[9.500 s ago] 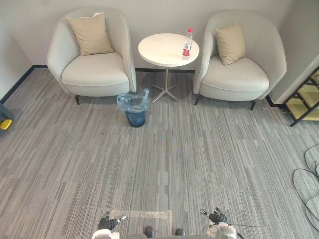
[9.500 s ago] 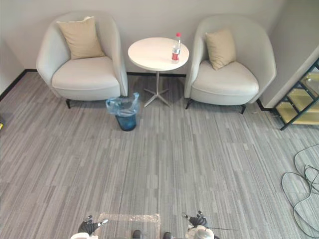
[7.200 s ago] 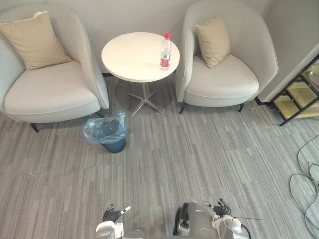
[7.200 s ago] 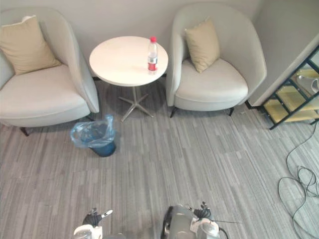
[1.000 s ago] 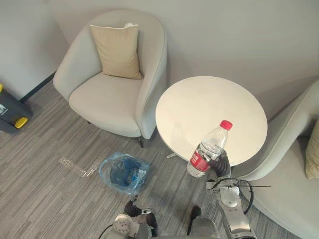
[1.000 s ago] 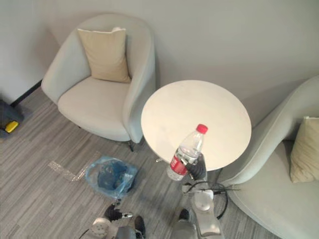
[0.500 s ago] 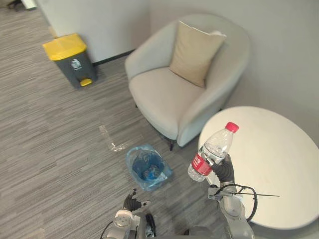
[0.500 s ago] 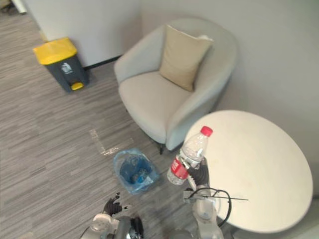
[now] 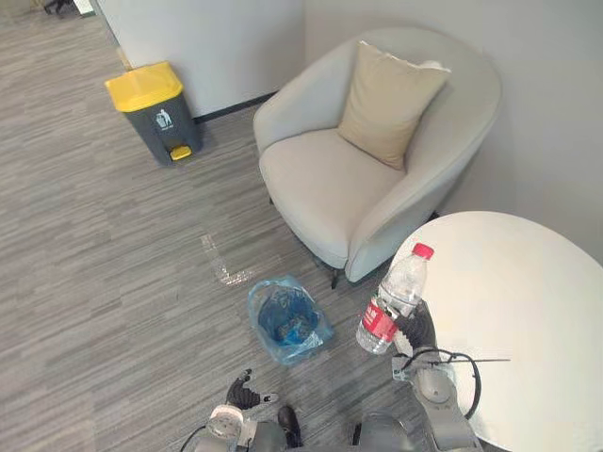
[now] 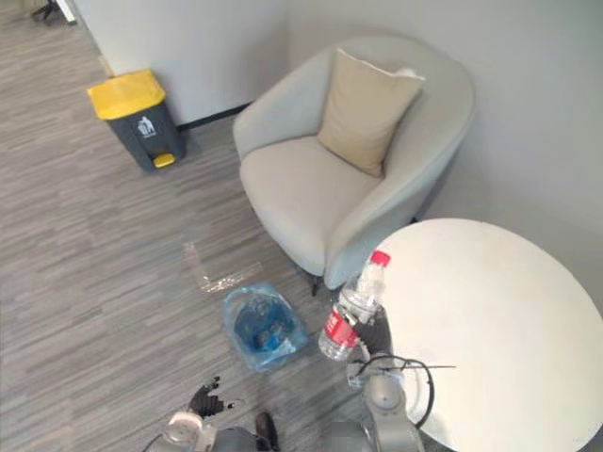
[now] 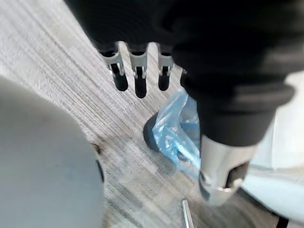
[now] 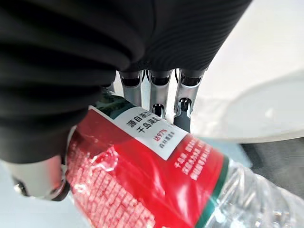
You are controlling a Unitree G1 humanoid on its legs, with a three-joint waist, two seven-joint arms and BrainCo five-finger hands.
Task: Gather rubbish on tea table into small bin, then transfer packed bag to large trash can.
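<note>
right robot hand (image 9: pixel 417 330) curled round red-capped bottle (image 9: pixel 394 299), held tilted at the table's (image 9: pixel 528 311) 9 o'clock edge. lined small bin (image 9: pixel 285 318) on floor at bottle's 9 o'clock. left robot hand (image 9: pixel 243 391) empty, fingers straight.

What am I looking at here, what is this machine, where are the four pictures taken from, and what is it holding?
This is a walking humanoid robot with two arms and fingered hands. The two wide pictures come from a pair of cameras on its head, looking down; the two close-ups come from cameras on each wrist. Its right hand is curled round a clear plastic bottle with a red cap and label, held in the air by the edge of the round white table. Its left hand hangs low with fingers straight, holding nothing. On the carpet stands a small bin lined with a blue bag, beside a pale armchair with a beige cushion. Farther off, by the wall, is a grey trash can with a yellow lid.
</note>
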